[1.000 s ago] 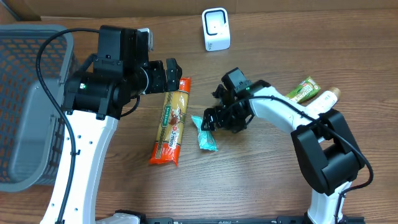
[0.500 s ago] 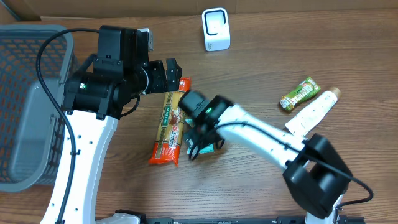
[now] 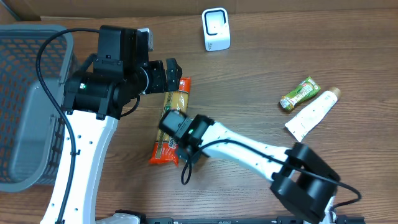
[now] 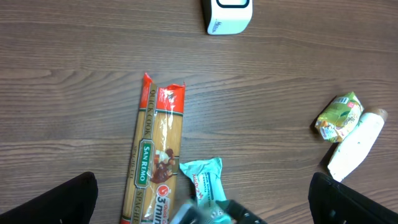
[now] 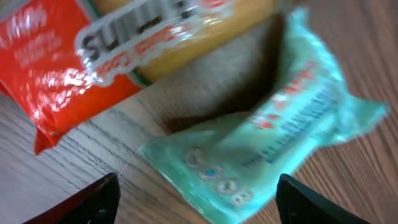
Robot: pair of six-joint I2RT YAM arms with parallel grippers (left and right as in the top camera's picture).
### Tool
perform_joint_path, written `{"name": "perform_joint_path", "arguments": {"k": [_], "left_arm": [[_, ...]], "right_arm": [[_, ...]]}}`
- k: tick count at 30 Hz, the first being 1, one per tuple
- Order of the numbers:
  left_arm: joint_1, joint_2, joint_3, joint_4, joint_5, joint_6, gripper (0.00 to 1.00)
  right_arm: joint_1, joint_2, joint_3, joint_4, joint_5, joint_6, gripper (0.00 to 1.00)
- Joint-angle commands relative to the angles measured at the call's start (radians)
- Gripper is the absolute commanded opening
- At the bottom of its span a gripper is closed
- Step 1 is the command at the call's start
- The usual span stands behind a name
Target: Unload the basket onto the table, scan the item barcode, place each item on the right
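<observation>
I note a brown wood-grain table [image 3: 249, 81]. White box scanner [image 3: 216, 29] at the back. Nearer me than the scanner: long orange spaghetti packet [image 4: 155, 168], teal foil sachet [image 4: 203, 178]. Right of the scanner: green pouch [image 3: 299, 93], white tube [image 3: 313, 113].

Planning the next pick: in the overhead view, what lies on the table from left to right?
Grey basket, spaghetti pack, white scanner, green packet, white tube.

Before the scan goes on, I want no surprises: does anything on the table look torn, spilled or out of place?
Nothing looks torn or spilled. The teal packet lies tilted close beside the spaghetti pack; the green pouch and white tube lie slanted side by side. Ordinary scatter, nothing odd.
</observation>
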Motion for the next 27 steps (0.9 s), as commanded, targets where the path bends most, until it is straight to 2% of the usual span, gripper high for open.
{"name": "perform_joint_path", "arguments": {"k": [1,7,11,16,18,21,22,23,25,26,27], "left_arm": [[-0.001,0.002,0.004,0.003,0.008,-0.003,1.0],[-0.001,0.002,0.004,0.003,0.008,-0.003,1.0],[-0.001,0.002,0.004,0.003,0.008,-0.003,1.0],[-0.001,0.002,0.004,0.003,0.008,-0.003,1.0],[-0.001,0.002,0.004,0.003,0.008,-0.003,0.99],[-0.001,0.002,0.004,0.003,0.008,-0.003,1.0],[-0.001,0.002,0.004,0.003,0.008,-0.003,1.0],[-0.001,0.002,0.004,0.003,0.008,-0.003,1.0],[-0.001,0.002,0.004,0.003,0.008,-0.003,0.99],[-0.001,0.002,0.004,0.003,0.008,-0.003,1.0],[-0.001,0.002,0.004,0.003,0.008,-0.003,1.0]], "right_arm": [[0.058,0.043,0.014,0.006,0.111,-0.136,0.82],[0.079,0.083,0.014,0.026,0.14,-0.186,0.81],[0.067,0.12,0.013,0.037,0.238,-0.188,0.8],[0.048,0.151,0.007,0.072,0.278,-0.201,0.76],[0.041,0.164,0.003,0.085,0.278,-0.2,0.66],[0.027,0.168,-0.01,0.109,0.265,-0.2,0.4],[0.021,0.168,-0.016,0.122,0.255,-0.2,0.27],[0.018,0.168,-0.019,0.128,0.25,-0.2,0.2],[0.008,0.168,-0.019,0.144,0.24,-0.176,0.13],[0.005,0.168,-0.019,0.15,0.235,-0.162,0.05],[0.002,0.168,-0.019,0.156,0.236,-0.141,0.04]]}}
